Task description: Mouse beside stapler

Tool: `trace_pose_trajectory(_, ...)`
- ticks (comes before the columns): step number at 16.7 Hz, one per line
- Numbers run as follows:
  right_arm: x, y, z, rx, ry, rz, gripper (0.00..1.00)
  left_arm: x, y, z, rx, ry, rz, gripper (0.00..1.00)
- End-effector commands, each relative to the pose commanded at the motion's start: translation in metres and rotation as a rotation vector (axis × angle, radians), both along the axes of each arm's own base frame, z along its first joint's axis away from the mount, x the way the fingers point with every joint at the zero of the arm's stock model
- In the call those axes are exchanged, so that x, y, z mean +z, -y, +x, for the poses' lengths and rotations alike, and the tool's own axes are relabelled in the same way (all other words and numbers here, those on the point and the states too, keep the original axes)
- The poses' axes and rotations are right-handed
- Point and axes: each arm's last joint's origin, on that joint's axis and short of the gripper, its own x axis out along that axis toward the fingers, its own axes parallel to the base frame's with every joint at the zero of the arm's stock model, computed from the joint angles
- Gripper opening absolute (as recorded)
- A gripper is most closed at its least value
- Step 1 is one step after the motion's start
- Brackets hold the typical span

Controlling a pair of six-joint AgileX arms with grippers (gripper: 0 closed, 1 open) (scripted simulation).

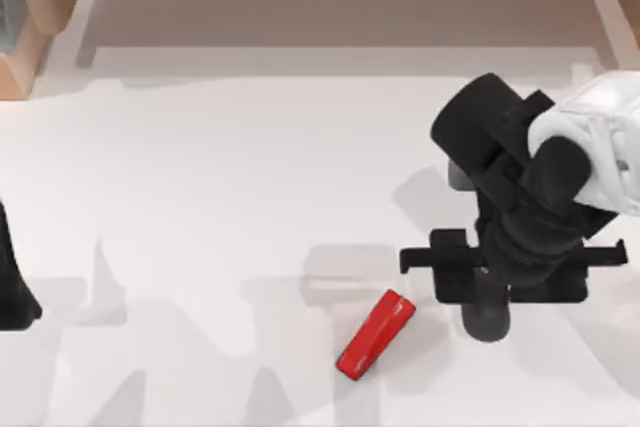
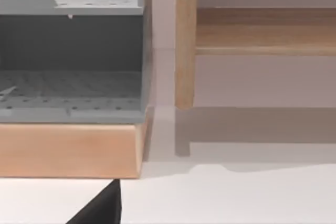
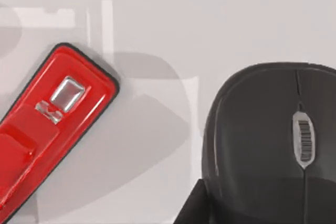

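Right gripper (image 1: 490,285) hangs low over the right half of the worktop (image 1: 220,207), pointing down. Whether its jaws are spread or pinching cannot be told: the top view has the black wrist body and crossbar covering them, and the right wrist view gives just a black corner of the gripper at the mouse's edge. Directly under the gripper is the mouse (image 1: 487,321). In the top view only its rounded dark grey end pokes out on the near side of the crossbar. The right wrist view gives much more of the mouse (image 3: 262,135): smooth dark shell, centre seam, silvery scroll wheel. The stapler (image 1: 375,334) lies flat just left of the mouse, apart from it with bare worktop between, set diagonally near the front edge. The top view gives its whole red length. The right wrist view gives the stapler (image 3: 50,129) cropped, with a metal plate on top and a thin black underside rim. Left arm (image 1: 12,287) is parked at the far left edge of the worktop. The left wrist view looks off toward a grey perforated shelf unit (image 2: 71,51) on a wooden base (image 2: 68,148), with a wooden post (image 2: 185,40) beside it.
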Motion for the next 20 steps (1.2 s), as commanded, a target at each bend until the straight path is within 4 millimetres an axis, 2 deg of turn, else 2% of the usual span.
trace_pose_trajectory(6,0.000,-0.001,0.001,0.000,0.017,0.011,0.00,0.000,0.000,0.000,0.000,0.000,0.000,1.00)
trace_pose_trajectory(14,-0.026,0.005,-0.003,-0.005,-0.052,-0.041,0.00,0.000,0.000,0.000,0.000,0.000,0.000,1.00)
trace_pose_trajectory(18,-0.026,0.005,-0.003,-0.005,-0.052,-0.041,0.00,0.000,0.000,0.000,0.000,0.000,0.000,1.00)
trace_pose_trajectory(20,-0.026,0.005,-0.003,-0.005,-0.052,-0.041,0.15,0.000,0.000,0.000,0.000,0.000,0.000,1.00)
